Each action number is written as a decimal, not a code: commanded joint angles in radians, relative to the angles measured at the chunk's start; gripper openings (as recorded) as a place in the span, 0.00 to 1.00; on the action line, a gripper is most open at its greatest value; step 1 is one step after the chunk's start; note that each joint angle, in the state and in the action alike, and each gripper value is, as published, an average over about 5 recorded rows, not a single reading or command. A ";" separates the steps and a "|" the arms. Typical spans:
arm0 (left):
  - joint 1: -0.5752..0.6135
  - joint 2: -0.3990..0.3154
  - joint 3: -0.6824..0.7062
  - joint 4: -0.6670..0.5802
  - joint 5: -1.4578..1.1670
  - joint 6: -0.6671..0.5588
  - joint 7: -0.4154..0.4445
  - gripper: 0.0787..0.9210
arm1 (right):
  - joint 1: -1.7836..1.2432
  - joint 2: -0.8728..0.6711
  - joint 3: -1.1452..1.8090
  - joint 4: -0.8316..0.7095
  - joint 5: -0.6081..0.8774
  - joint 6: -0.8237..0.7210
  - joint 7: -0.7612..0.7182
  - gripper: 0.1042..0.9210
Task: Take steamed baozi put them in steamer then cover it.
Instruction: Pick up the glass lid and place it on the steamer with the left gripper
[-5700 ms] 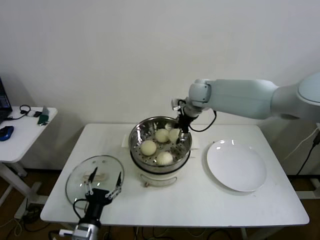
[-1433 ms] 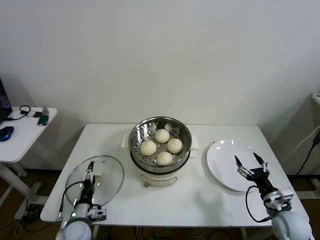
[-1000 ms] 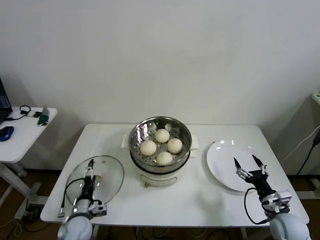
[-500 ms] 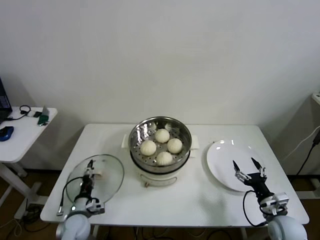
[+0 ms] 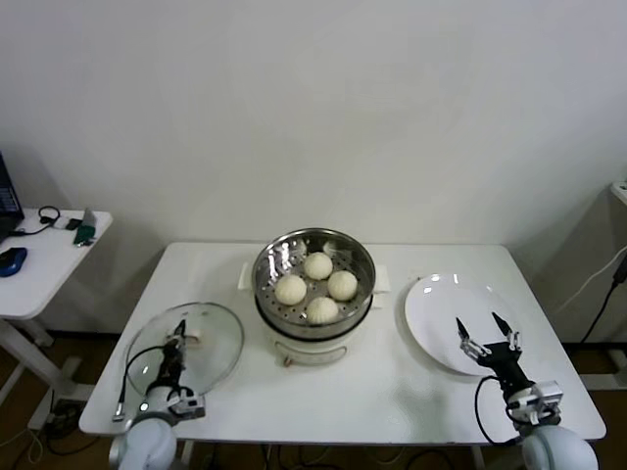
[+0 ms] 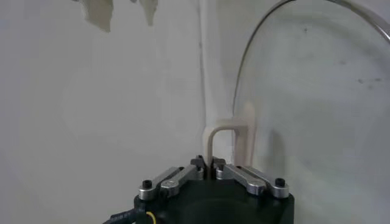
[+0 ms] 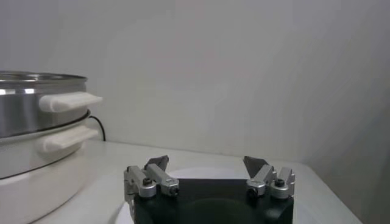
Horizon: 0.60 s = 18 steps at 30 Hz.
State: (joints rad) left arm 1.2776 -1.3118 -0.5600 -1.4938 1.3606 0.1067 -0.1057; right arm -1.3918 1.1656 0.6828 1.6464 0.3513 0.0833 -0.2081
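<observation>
Left pincer (image 6: 209, 165) clamped on the cover (image 5: 201, 338) handle; right pincer (image 5: 486, 336) wide apart, empty — no legible writing.

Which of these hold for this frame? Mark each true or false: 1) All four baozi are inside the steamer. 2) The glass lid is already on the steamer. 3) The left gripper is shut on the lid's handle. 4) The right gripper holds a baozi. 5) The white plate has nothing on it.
1) True: four steamed baozi sit on the perforated tray of the steamer.
2) False: the glass lid lies on the table, on the steamer's left side.
3) True: the left gripper is closed on the lid's white bar handle.
4) False: the right gripper is open and holds nothing, over the near edge of the white plate.
5) True: the plate is bare.
</observation>
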 commanded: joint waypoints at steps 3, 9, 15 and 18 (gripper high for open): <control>0.052 0.018 0.001 -0.127 -0.048 0.033 -0.006 0.08 | 0.008 -0.001 0.001 -0.019 -0.008 0.008 -0.001 0.88; 0.128 0.052 0.000 -0.295 -0.065 0.146 -0.019 0.08 | 0.024 -0.012 0.002 -0.032 -0.006 0.011 0.000 0.88; 0.195 0.108 0.002 -0.468 -0.072 0.275 -0.027 0.08 | 0.050 -0.027 -0.005 -0.053 -0.007 0.012 0.000 0.88; 0.216 0.139 0.005 -0.533 -0.076 0.350 -0.026 0.08 | 0.065 -0.037 -0.013 -0.062 -0.010 0.011 0.002 0.88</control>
State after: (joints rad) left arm 1.4020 -1.2437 -0.5565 -1.7621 1.2997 0.2554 -0.1256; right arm -1.3534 1.1412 0.6773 1.6040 0.3453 0.0941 -0.2085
